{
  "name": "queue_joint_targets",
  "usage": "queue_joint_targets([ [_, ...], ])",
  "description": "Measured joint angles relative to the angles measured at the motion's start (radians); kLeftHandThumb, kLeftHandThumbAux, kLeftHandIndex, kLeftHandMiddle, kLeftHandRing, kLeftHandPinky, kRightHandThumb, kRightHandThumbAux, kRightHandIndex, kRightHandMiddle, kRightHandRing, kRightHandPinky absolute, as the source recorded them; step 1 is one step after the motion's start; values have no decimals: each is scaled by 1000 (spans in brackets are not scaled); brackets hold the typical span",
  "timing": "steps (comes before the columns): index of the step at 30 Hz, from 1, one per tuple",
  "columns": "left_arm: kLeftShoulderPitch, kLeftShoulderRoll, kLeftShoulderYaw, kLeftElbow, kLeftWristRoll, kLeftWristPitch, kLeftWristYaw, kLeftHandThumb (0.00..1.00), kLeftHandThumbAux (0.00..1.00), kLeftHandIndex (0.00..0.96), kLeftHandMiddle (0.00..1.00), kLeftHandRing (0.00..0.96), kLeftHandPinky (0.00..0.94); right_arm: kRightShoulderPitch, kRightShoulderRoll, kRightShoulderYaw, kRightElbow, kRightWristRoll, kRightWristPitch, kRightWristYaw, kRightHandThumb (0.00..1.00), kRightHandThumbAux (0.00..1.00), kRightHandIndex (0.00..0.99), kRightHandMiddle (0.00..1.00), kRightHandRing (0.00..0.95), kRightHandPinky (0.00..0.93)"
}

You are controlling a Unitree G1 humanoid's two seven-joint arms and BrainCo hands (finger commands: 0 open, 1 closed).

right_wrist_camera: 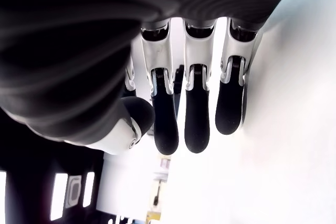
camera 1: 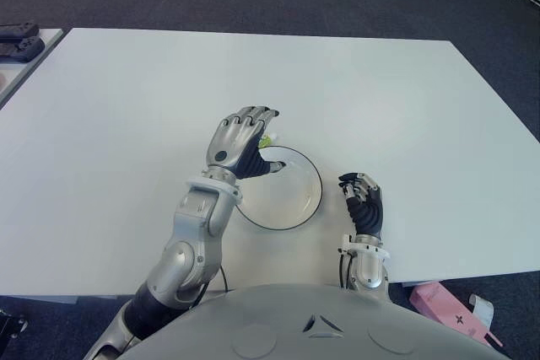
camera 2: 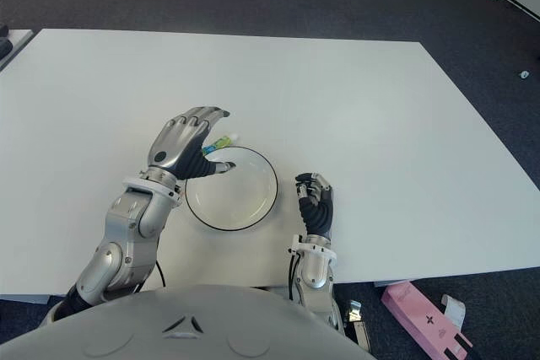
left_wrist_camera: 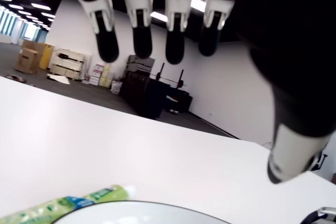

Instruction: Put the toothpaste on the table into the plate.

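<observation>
Nearest me, my right hand (camera 1: 363,200) showed at the table's near edge, just to the right of the plate (camera 1: 308,208), idle, fingers curled in against the thumb and holding nothing. The plate sat a little farther out, white with a dark rim, nothing lying inside it that I could see. My left hand (camera 1: 243,142) hung over the plate's far-left rim, fingers (left_wrist_camera: 142,30) spread and relaxed, thumb out over the dish, nothing in its grasp; the wrist view showed clear air between fingertips and table (camera 1: 126,124). Under the hand lay the toothpaste (camera 2: 221,142), a small green-and-white tube on the table at the plate's far rim, partly hidden by the hand. Whether it touched the rim I could not tell. Its long axis appeared to run roughly along the rim's edge, cap end pointing away to the right. I judged the left hand clearly the nearer one: the tube lay below its fingers, so a short reach down across the tube's width looked right.
</observation>
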Motion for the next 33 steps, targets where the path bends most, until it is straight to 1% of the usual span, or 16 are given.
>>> queue_joint_targets([
  [3, 9, -2, 9, 8, -23, -36, 30, 50, 721, 148, 202, 198, 253, -1, 0, 0, 0, 0, 0, 0, 703, 730, 425, 464, 454, 434],
  [5, 9, -2, 17, 22, -34, -55, 46, 54, 732, 112, 198, 204, 259, -1, 0, 0, 0, 0, 0, 0, 703, 730, 425, 465, 455, 442],
  [9, -1, 5, 58, 94, -72, -89, 82, 77, 752, 81, 186, 198, 238, -1, 0, -1, 0, -1, 0, 0, 702, 730, 424, 466, 457, 445],
  [12, -12, 11, 89, 157, -95, -97, 105, 129, 753, 60, 164, 175, 217, 0, 0, -1, 0, -1, 0, 0, 702, 730, 424, 466, 458, 445],
  [14, -19, 13, 100, 185, -98, -95, 110, 180, 745, 51, 151, 162, 211, 0, 0, -1, 0, -1, 0, 0, 702, 730, 424, 466, 457, 444],
  [15, -23, 16, 104, 197, -98, -94, 110, 231, 729, 49, 146, 158, 219, 1, 0, -1, 0, -1, 0, 0, 702, 730, 424, 466, 457, 444],
  [18, -38, 27, 115, 246, -96, -95, 120, 310, 701, 49, 146, 161, 244, 2, 0, -2, -1, -2, 0, 0, 702, 731, 423, 464, 456, 444],
  [19, -42, 31, 117, 265, -96, -98, 129, 321, 696, 49, 147, 164, 250, 2, 1, -2, -2, -2, 0, 0, 701, 731, 423, 464, 456, 444],
  [23, -46, 75, 124, 329, -98, -129, 163, 422, 641, 57, 169, 199, 291, 2, 0, -3, -3, -2, 0, 0, 702, 731, 423, 461, 452, 435],
  [25, -48, 104, 129, 348, -100, -153, 173, 449, 625, 58, 175, 208, 298, 3, 0, -4, -3, -1, 0, 0, 702, 731, 423, 461, 451, 432],
  [29, -55, 158, 155, 363, -120, -191, 176, 508, 579, 56, 176, 204, 279, 3, 0, -6, -3, -1, 0, 0, 702, 731, 423, 459, 447, 428],
  [33, -70, 215, 196, 361, -151, -212, 154, 522, 550, 37, 154, 172, 230, 4, 0, -8, -3, -1, 0, 1, 703, 731, 423, 458, 448, 436],
])
